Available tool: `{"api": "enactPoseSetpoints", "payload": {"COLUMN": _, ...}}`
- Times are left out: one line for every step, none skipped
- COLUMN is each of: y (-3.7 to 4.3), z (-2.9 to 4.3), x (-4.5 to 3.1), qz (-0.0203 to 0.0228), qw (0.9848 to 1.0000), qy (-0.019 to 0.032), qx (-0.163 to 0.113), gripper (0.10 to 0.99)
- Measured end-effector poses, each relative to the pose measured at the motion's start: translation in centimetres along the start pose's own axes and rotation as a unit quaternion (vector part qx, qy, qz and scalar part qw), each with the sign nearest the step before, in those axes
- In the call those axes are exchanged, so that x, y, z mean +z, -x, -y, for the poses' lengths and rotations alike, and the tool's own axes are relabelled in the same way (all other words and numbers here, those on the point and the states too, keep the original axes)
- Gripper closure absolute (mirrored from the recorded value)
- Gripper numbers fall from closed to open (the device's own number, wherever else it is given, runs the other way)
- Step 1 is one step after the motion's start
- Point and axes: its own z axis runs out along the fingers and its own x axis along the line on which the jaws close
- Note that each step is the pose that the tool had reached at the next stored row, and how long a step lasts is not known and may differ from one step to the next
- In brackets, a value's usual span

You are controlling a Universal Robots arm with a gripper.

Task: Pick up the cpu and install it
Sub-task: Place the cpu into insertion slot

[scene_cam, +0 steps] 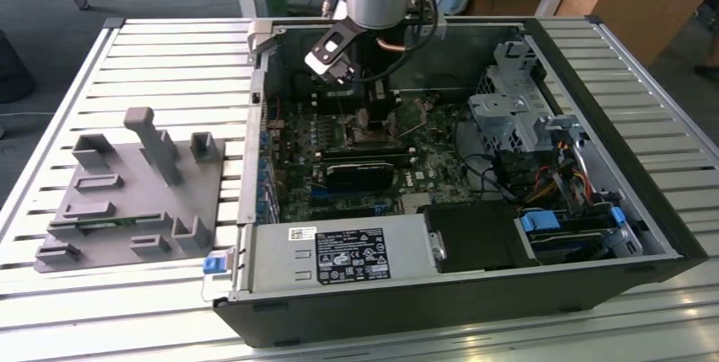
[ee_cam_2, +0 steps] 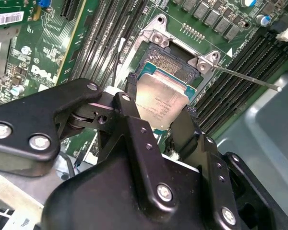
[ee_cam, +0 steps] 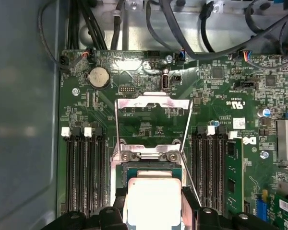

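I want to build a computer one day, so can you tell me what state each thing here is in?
cpu: gripped by the pincer, over the socket; whether it touches can't be told.
pincer: shut on the cpu.
socket: open, contacts partly showing.
socket cover frame: flipped open, lying back.
lever: unlatched, sticking out sideways.
computer case: lying on its side, insides uncovered.

A black label (scene_cam: 349,256) with white print and approval marks lies on the power supply (scene_cam: 281,271), with a small white sticker (scene_cam: 302,232) just beside it; neither can be read. The board (ee_cam: 216,91) bears white lettering, a logo and a barcode strip (ee_cam_2: 7,19). Faint engraved lines cross the cpu (ee_cam_2: 161,103), illegible.
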Motion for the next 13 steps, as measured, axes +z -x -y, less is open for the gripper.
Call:
{"api": "enactPoseSetpoints", "payload": {"y": -0.01, "z": 0.03, "x": 0.13, "qz": 0.0, "qw": 1.0, "qy": 0.0, "qx": 0.0, "gripper": 0.553}}
{"api": "enactPoseSetpoints", "payload": {"y": -0.01, "z": 0.07, "x": 0.24, "qz": 0.0, "qw": 1.0, "qy": 0.0, "qx": 0.0, "gripper": 0.553}}
{"api": "enactPoseSetpoints", "payload": {"y": -0.02, "z": 0.11, "x": 0.35, "qz": 0.0, "qw": 1.0, "qy": 0.0, "qx": 0.0, "gripper": 0.553}}
{"api": "enactPoseSetpoints", "payload": {"y": -0.02, "z": 0.14, "x": 0.44, "qz": 0.0001, "qw": 1.0, "qy": 0.0, "qx": 0.0, "gripper": 0.553}}
{"api": "enactPoseSetpoints", "payload": {"y": -0.03, "z": 0.17, "x": 0.53, "qz": 0.0001, "qw": 1.0, "qy": 0.0, "qx": 0.001, "gripper": 0.553}}
{"api": "enactPoseSetpoints", "payload": {"y": -0.04, "z": 0.19, "x": 0.61, "qz": 0.0001, "qw": 1.0, "qy": 0.0, "qx": 0.001, "gripper": 0.553}}
{"api": "enactPoseSetpoints", "payload": {"y": -0.04, "z": 0.21, "x": 0.69, "qz": 0.0001, "qw": 1.0, "qy": -0.0001, "qx": 0.001, "gripper": 0.553}}
{"api": "enactPoseSetpoints", "payload": {"y": -0.05, "z": 0.23, "x": 0.75, "qz": 0.0001, "qw": 1.0, "qy": 0.0, "qx": 0.002, "gripper": 0.553}}
{"api": "enactPoseSetpoints", "payload": {"y": -0.05, "z": 0.26, "x": 0.82, "qz": 0.0001, "qw": 1.0, "qy": -0.0001, "qx": 0.002, "gripper": 0.553}}
{"api": "enactPoseSetpoints", "payload": {"y": -0.05, "z": 0.27, "x": 0.9, "qz": 0.0001, "qw": 1.0, "qy": -0.0001, "qx": 0.002, "gripper": 0.553}}
{"api": "enactPoseSetpoints", "payload": {"y": -0.06, "z": 0.28, "x": 1.0, "qz": 0.0001, "qw": 1.0, "qy": -0.0001, "qx": 0.002, "gripper": 0.553}}
{"api": "enactPoseSetpoints", "payload": {"y": -0.06, "z": 0.29, "x": 1.1, "qz": 0.0001, "qw": 1.0, "qy": -0.0001, "qx": 0.002, "gripper": 0.553}}
{"api": "enactPoseSetpoints", "payload": {"y": -0.06, "z": 0.3, "x": 1.21, "qz": 0.0001, "qw": 1.0, "qy": -0.0001, "qx": 0.002, "gripper": 0.553}}
